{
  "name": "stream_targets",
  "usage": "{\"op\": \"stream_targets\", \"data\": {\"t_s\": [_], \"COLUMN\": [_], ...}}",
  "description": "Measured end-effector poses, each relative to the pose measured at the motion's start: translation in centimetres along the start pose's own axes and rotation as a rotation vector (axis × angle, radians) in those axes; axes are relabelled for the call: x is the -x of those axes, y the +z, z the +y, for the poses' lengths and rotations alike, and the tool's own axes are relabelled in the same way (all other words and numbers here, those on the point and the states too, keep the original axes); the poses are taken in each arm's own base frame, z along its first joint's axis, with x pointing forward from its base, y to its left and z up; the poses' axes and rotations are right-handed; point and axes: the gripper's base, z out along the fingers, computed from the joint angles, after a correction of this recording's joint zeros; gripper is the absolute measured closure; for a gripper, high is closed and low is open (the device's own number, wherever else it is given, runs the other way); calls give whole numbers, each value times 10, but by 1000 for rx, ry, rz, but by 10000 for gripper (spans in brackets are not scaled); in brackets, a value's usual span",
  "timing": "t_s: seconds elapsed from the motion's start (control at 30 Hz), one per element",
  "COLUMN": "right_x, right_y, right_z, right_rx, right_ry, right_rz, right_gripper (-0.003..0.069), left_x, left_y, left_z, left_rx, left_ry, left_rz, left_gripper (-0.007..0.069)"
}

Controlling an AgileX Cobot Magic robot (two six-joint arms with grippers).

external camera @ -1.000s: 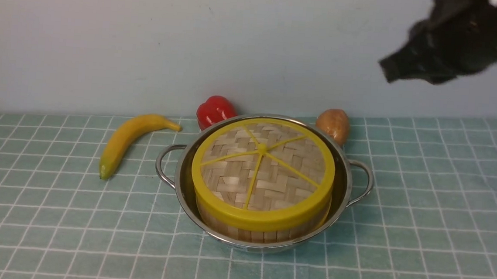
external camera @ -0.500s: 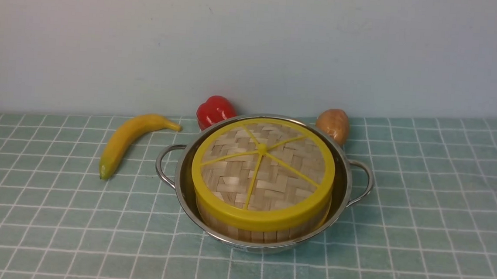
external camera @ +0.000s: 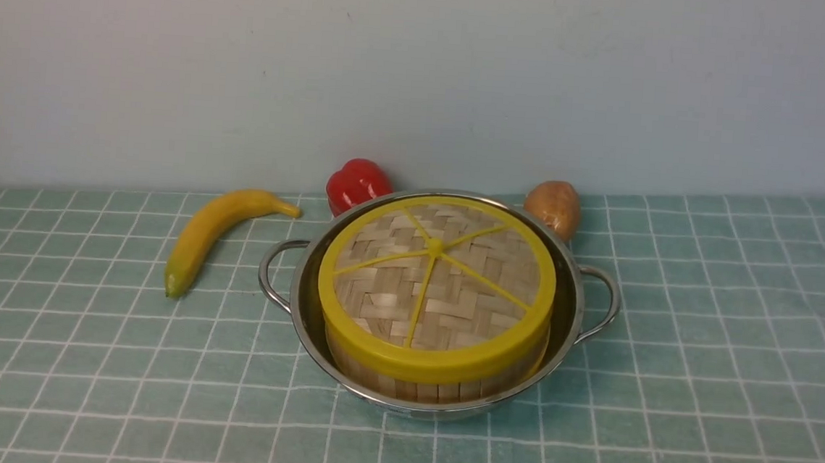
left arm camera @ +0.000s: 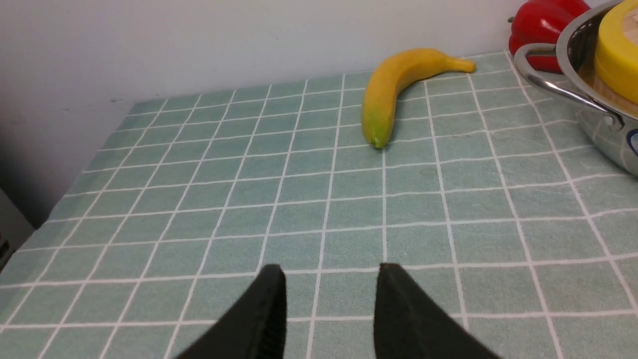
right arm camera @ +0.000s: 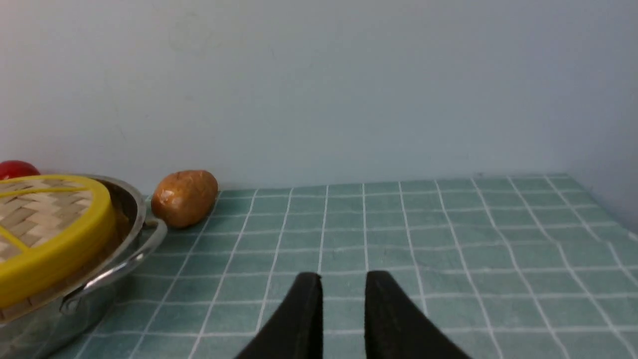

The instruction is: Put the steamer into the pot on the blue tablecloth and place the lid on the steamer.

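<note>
Sitting level, the lid caps the upright steamer in the pot.

No readable text, labels or numbers on any object in view.

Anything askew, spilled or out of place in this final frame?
Nothing stands out. The lid sits level and centred on the steamer, which stands inside the pot on the blue tablecloth. The banana, red pepper and potato lie undisturbed.
</note>
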Motion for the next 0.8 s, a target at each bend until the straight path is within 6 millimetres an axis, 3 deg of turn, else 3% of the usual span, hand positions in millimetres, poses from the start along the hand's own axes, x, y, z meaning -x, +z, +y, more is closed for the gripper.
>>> {"op": "stream_targets", "data": {"t_s": [0.2, 0.8], "right_x": [-19, -19], "right_y": [3, 3], "right_z": [-4, -1], "right_rx": [-24, 11], "right_ry": [20, -50], "right_rz": [91, 98], "right_gripper": [482, 426], "left_x": [0, 0], "left_y": [0, 0], "left_z": [0, 0], "left_rx": [0, 0], "left_ry": [0, 0], "left_rz": [0, 0], "left_gripper": [382, 382]}}
